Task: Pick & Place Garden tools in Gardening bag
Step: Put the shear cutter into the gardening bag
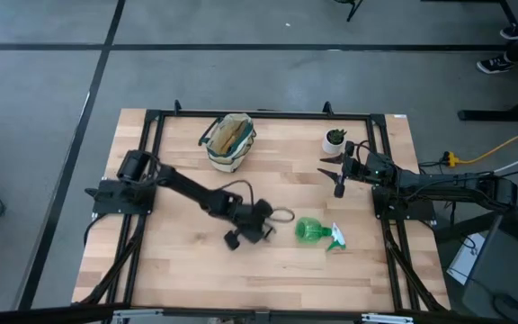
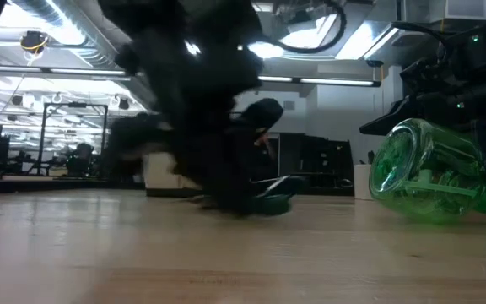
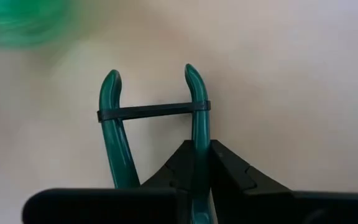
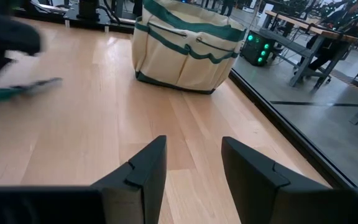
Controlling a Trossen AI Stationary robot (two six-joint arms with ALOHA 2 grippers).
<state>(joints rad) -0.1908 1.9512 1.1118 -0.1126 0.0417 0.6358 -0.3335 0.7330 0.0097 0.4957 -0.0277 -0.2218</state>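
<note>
The shears [image 3: 154, 124], with green handles joined by a dark band, lie near the middle of the desk [image 1: 178, 261], and the left gripper [image 1: 266, 216] is down on them, its fingers pressed together on one handle in the left wrist view. Just right of the shears the green spray bottle [image 1: 313, 232] lies on its side, its white trigger [image 1: 338, 239] pointing right; in the low view the bottle [image 2: 433, 173] rests on the wood at the right, with the dark left arm low over the desk beside it. The bag [image 1: 229, 141], beige with green trim, stands at the far side of the desk, left of centre, well apart from the shears and the bottle; the right wrist view shows it [image 4: 188, 46] upright near the desk's edge. The right gripper [image 1: 338, 175] hovers at the far right of the desk, its fingers [image 4: 140, 177] spread with nothing between them. Just beyond it a small plant [image 1: 334, 139] in a white pot stands near the far right corner.
</note>
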